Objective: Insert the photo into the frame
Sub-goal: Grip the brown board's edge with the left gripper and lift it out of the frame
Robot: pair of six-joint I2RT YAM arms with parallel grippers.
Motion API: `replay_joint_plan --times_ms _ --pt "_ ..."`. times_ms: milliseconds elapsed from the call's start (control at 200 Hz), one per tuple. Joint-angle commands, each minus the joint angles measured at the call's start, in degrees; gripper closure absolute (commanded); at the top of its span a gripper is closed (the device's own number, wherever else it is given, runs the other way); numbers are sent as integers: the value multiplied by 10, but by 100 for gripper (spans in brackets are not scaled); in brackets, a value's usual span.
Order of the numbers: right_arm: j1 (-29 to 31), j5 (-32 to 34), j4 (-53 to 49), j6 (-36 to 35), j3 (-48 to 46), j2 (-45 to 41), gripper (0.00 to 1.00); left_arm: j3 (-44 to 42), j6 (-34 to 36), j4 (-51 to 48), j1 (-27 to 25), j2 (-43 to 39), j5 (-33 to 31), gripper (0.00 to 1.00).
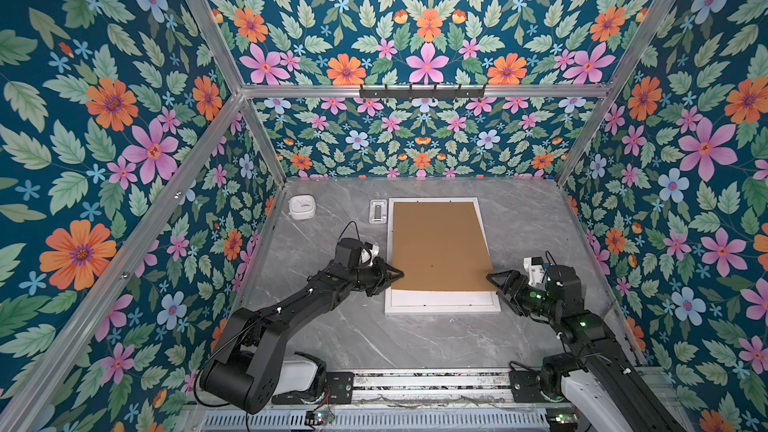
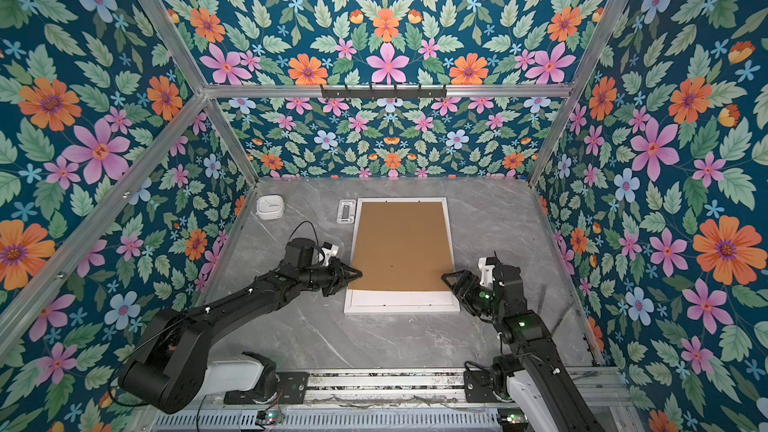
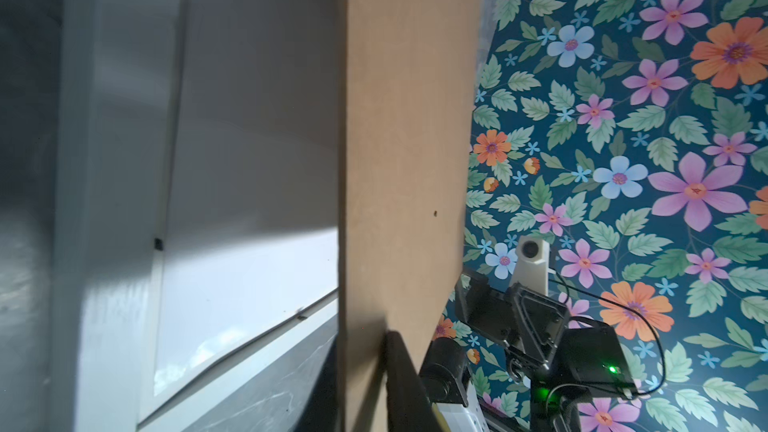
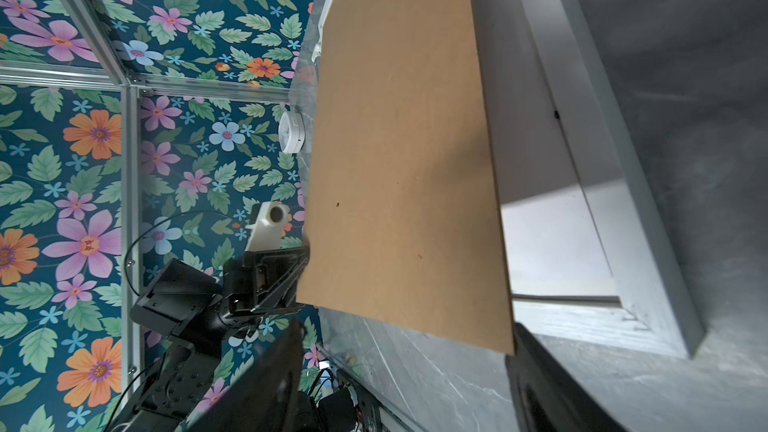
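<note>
On the grey table (image 1: 415, 338), the frame (image 1: 440, 308) is lying back-up, white and narrow-rimmed. The views are showing the brown backing board (image 4: 407, 160) sitting tilted above it, the left gripper (image 1: 400, 274) clenching its edge and the right gripper (image 1: 493, 282) gaping astride its corner.

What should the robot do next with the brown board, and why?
Probably close the right gripper on the brown board: its fingers stand open astride the raised near corner, while the left gripper pinches the opposite edge, above the frame.
</note>
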Motion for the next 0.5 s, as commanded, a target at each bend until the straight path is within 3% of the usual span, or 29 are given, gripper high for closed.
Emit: replay_joint_plan --times_ms 0,120,495 --pt "1 -21 -12 -26 16 -1 24 15 10 16 -4 4 5 95" --pt "1 -17 -40 -48 35 5 24 35 24 -2 -4 11 6 99" --pt "1 5 -99 -99 73 -4 20 150 50 -22 14 8 30 100"
